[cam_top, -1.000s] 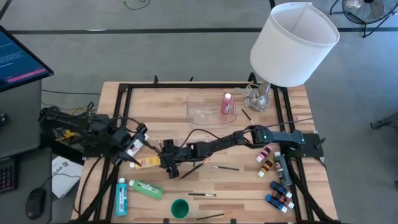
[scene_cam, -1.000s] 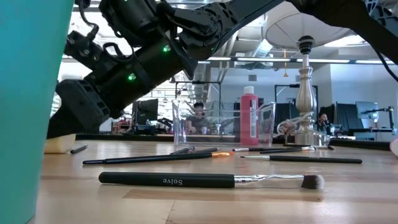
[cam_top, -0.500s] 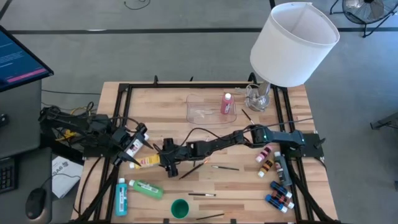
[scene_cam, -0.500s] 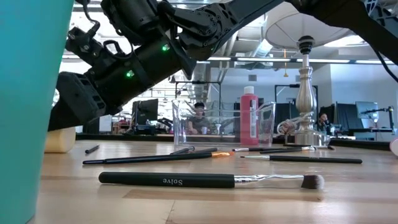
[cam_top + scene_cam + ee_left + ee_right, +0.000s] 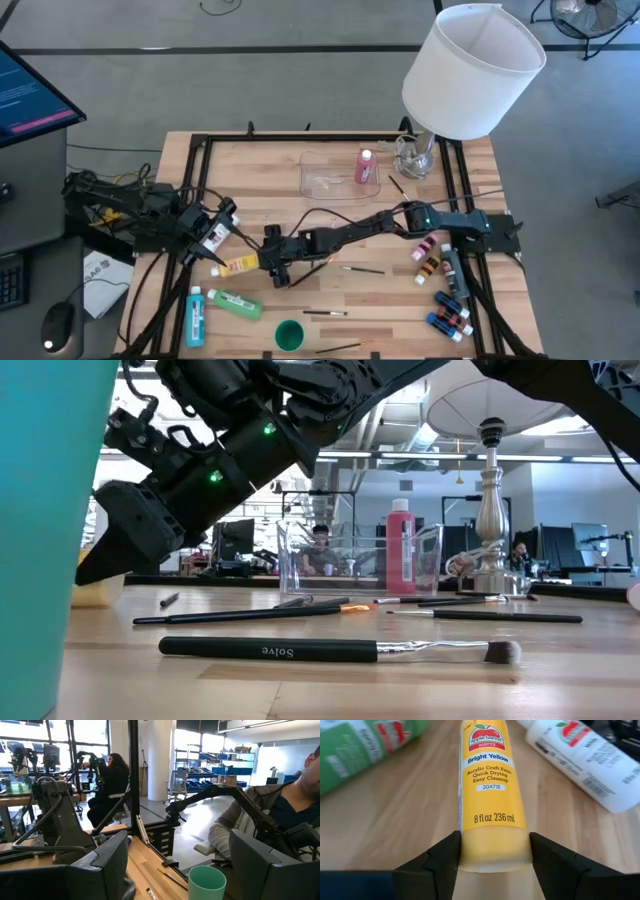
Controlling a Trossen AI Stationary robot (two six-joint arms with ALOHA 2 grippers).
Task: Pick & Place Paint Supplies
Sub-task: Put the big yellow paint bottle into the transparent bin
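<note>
The right gripper (image 5: 270, 262) reaches far across the bench (image 5: 330, 160) toward 9 o'clock, low over the wood. Its fingers (image 5: 440, 860) stand one on each side of the base of the yellow bottle (image 5: 491, 795), touching or nearly touching its sides; I cannot tell whether they have clenched on it. The bottle lies flat on the bench, label up, cap pointing away from the gripper.

Just beside it, toward 9 o'clock, a white bottle (image 5: 214, 237) lies tilted at the bench's edge, under the left arm. The left gripper (image 5: 222, 212) waits there, its fingers (image 5: 107, 865) spread wide and holding nothing.

Toward 7 o'clock lie a green bottle (image 5: 235, 303) and a teal bottle (image 5: 194, 316), both flat, with a green cup (image 5: 289, 335) at 6 o'clock near the front edge. Thin brushes (image 5: 361, 269) are scattered around the centre; in the low view a dark-handled one (image 5: 340, 650) lies nearest the camera.

At 12 o'clock a clear tray (image 5: 325, 175) holds a red bottle (image 5: 364, 166) standing upright at its right end. A lamp (image 5: 470, 70) with a white shade stands at 1 o'clock. Small coloured bottles (image 5: 445, 310) cluster toward 4 o'clock beside the right arm's base.

People sit in the room beyond the bench.
</note>
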